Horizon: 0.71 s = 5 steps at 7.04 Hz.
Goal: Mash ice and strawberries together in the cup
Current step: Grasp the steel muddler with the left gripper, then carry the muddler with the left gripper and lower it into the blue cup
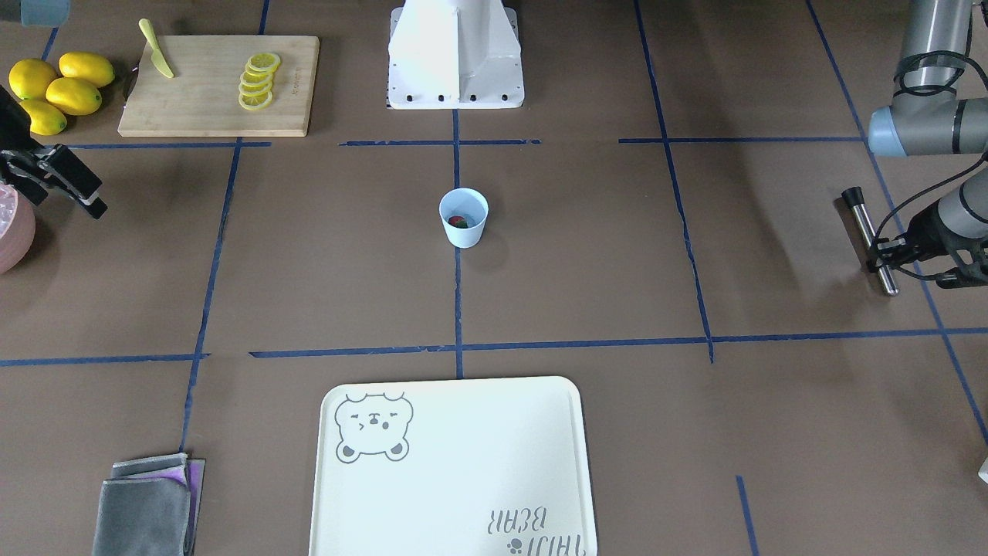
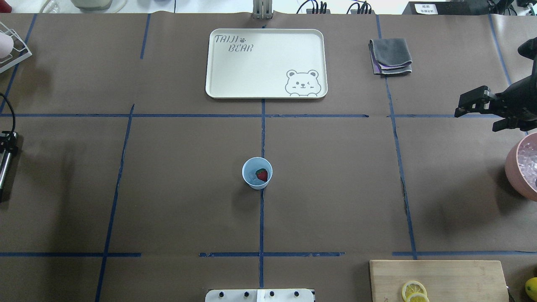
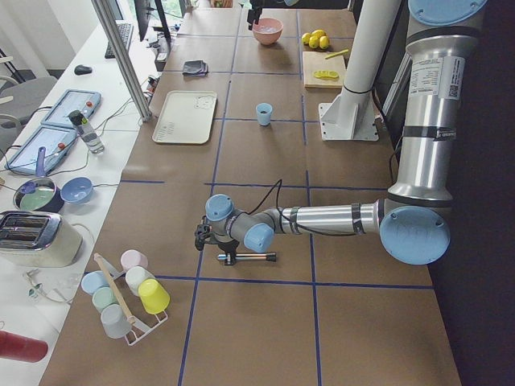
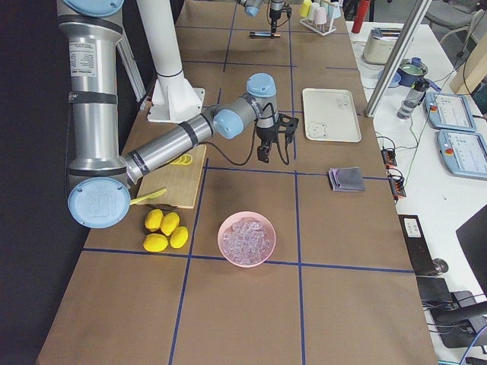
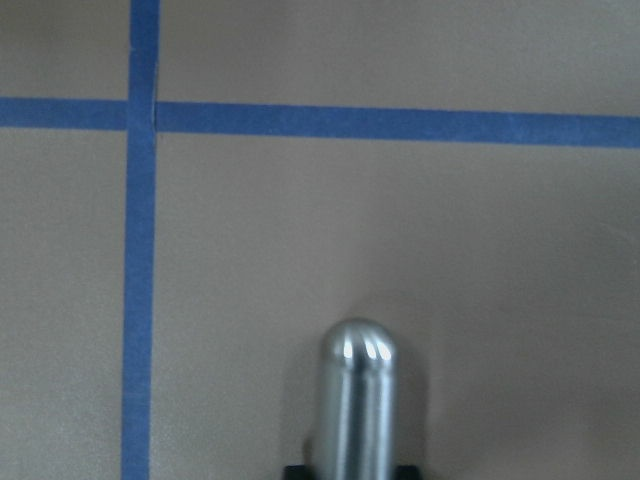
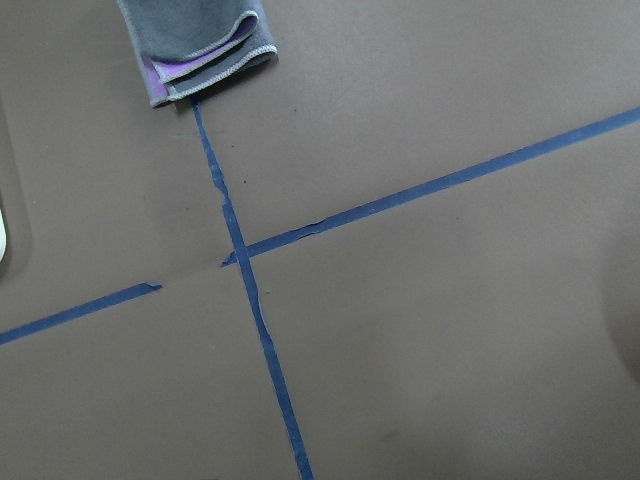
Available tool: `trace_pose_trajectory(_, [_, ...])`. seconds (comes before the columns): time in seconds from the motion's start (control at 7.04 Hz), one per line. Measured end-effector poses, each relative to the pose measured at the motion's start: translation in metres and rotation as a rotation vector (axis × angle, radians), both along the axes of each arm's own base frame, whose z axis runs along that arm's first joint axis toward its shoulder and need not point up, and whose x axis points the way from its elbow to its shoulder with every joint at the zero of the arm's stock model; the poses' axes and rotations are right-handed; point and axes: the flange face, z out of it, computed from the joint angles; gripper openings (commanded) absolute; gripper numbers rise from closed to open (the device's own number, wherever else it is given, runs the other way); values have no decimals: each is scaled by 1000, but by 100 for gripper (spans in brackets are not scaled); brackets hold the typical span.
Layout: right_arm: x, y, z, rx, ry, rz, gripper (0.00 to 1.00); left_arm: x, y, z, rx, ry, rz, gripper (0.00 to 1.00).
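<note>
The pale-blue cup [image 2: 253, 183] stands upright at the table's centre, also in the front view [image 1: 464, 232]. One red strawberry [image 2: 261, 174] lies inside it; whether ice is in the cup too, I cannot tell. Clear ice [image 2: 529, 161] fills a pink bowl [image 4: 228, 247] at the robot's right edge. Far to the cup's left, my left gripper [image 1: 880, 251] is closing on a steel muddler rod [image 1: 871, 239], whose rounded tip [image 5: 355, 400] hangs just above the paper. My right gripper [image 2: 461, 105] hovers open and empty beside the pink bowl, well away from the cup.
A white bear tray [image 2: 268, 95] lies at the far side, with a folded grey cloth [image 2: 390, 56] to its right. A cutting board [image 1: 208, 100] holds lemon slices [image 1: 258, 81] and a yellow knife [image 1: 157, 58]; whole lemons [image 1: 58, 89] lie beside it. The robot's white base [image 1: 455, 77] stands on the near side of the cup.
</note>
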Motion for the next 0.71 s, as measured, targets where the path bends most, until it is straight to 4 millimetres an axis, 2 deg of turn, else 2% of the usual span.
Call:
trace_pose_trajectory(0.14, [0, 0, -1, 3, -2, 0, 100, 4, -3, -22, 17, 46, 9, 0])
trace_pose_trajectory(0.28, [1, 0, -3, 6, -3, 1, 100, 9, -6, -62, 62, 112, 25, 0])
trace_pose_trajectory(0.43, [1, 0, -4, 8, -5, 2, 100, 14, -12, -125, 144, 179, 28, 0])
trace_pose_trajectory(0.57, [1, 0, -6, 10, -6, 3, 100, 27, -10, -203, 234, 249, 24, 0])
trace_pose_trajectory(0.71, [1, 0, -6, 12, -7, 3, 100, 56, 2, -279, 338, 301, 39, 0])
